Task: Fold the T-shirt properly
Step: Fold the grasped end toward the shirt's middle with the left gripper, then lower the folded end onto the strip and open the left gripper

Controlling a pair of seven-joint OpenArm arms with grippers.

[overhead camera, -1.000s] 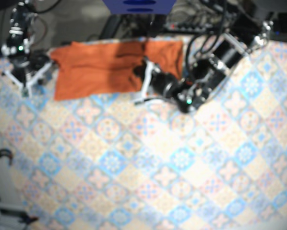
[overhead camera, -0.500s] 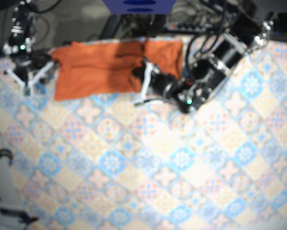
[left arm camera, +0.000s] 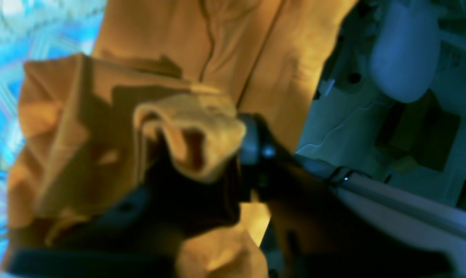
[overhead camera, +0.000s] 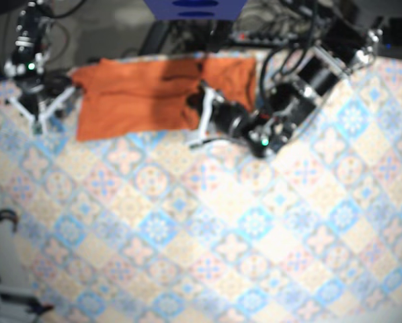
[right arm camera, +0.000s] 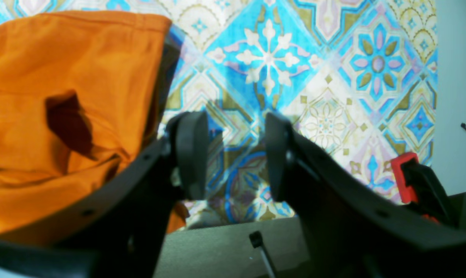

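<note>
My left gripper (left arm camera: 192, 170) clamps bunched T-shirt (overhead camera: 134, 97) cloth at the table's (overhead camera: 255, 222) twelve o'clock; my right gripper (right arm camera: 233, 154) hangs apart, empty. Mid-fold, I judge: next, lay the cloth across flat.

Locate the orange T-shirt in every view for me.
Base: T-shirt lies at the top, left of centre.
Left wrist: T-shirt fills left and centre, bunched up.
Right wrist: T-shirt fills the left side.
Shared landmark: the blue tile-patterned tablecloth beneath it.

No legible text or labels
</note>
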